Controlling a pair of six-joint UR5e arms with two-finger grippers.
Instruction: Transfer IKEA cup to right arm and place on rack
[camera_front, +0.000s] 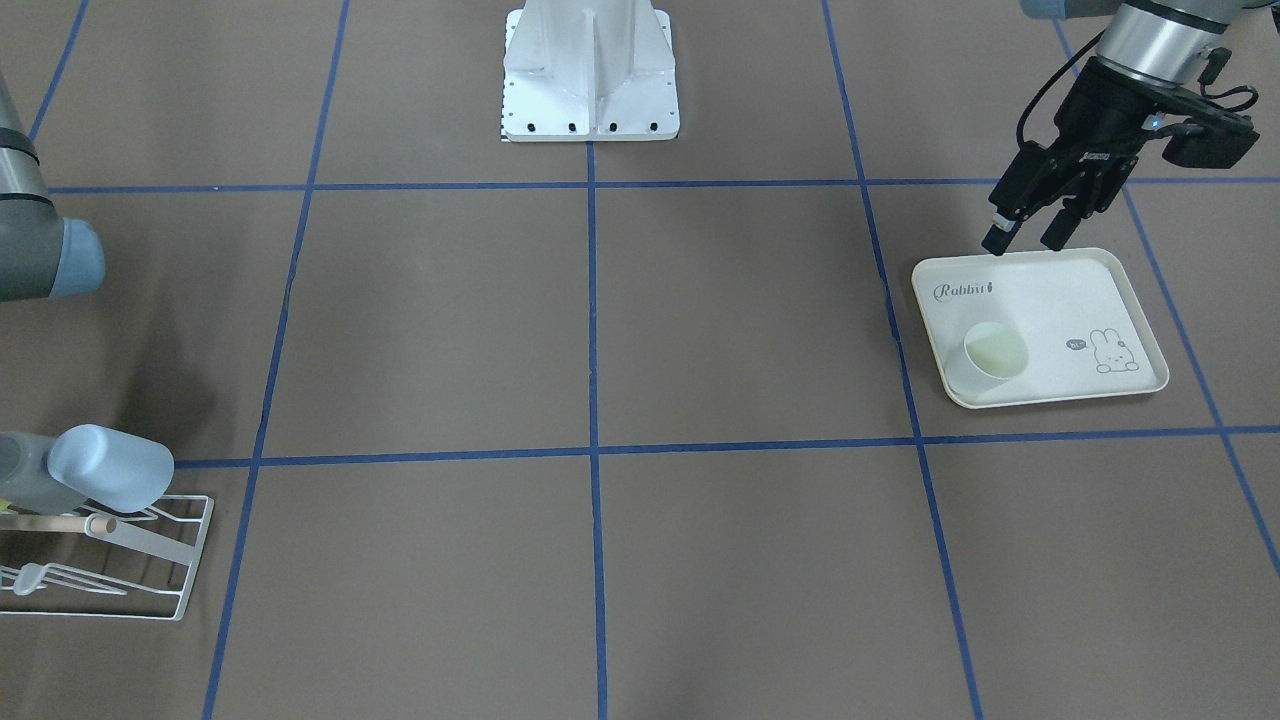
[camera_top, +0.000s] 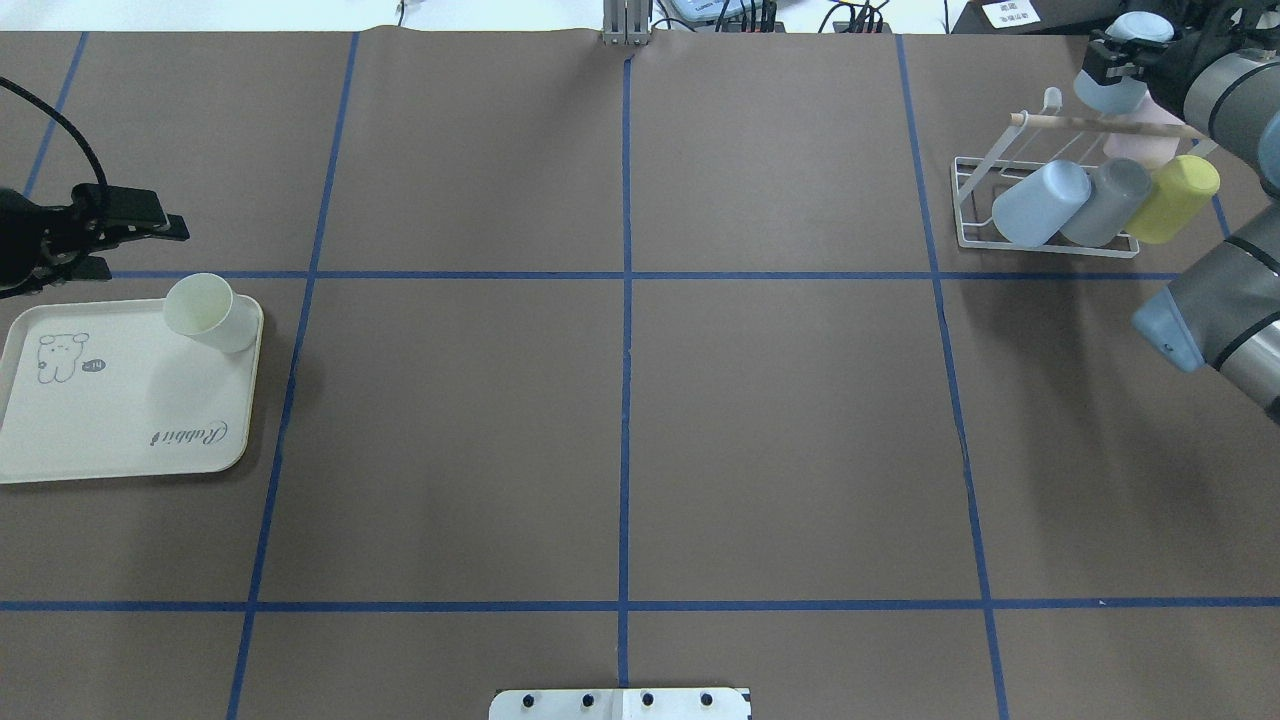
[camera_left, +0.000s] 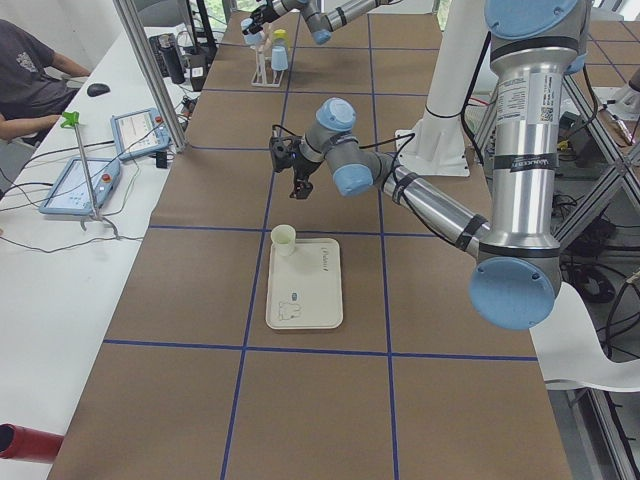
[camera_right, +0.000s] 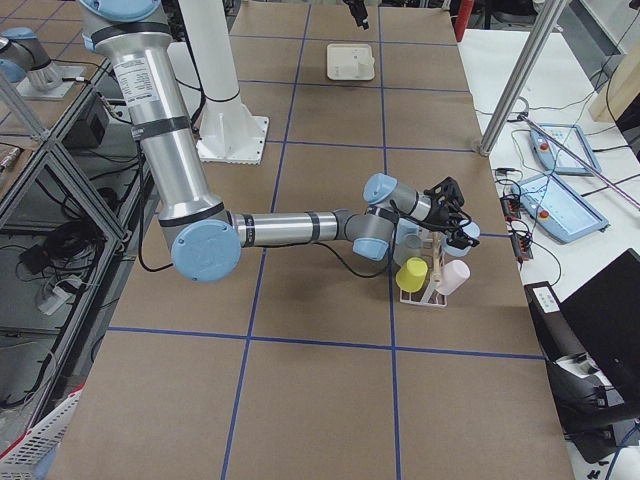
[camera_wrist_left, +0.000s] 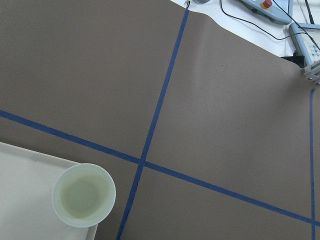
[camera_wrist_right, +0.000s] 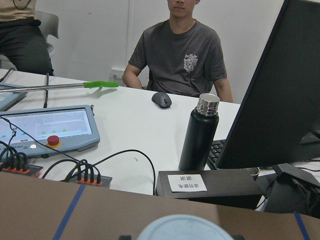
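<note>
IKEA cup stands upright in a corner of the rabbit tray, untouched. My left tool hangs open just beside the tray, clear of the cup. Pick-up, handover and placing are not yet done. My right tool is at the rack, flanking a pale blue cup. I cannot tell whether it is gripping or has released.

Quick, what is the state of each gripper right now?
Left gripper: open, holding nothing.
Right gripper: flanking a pale blue cup; I cannot tell whether it is gripping or has released.
</note>
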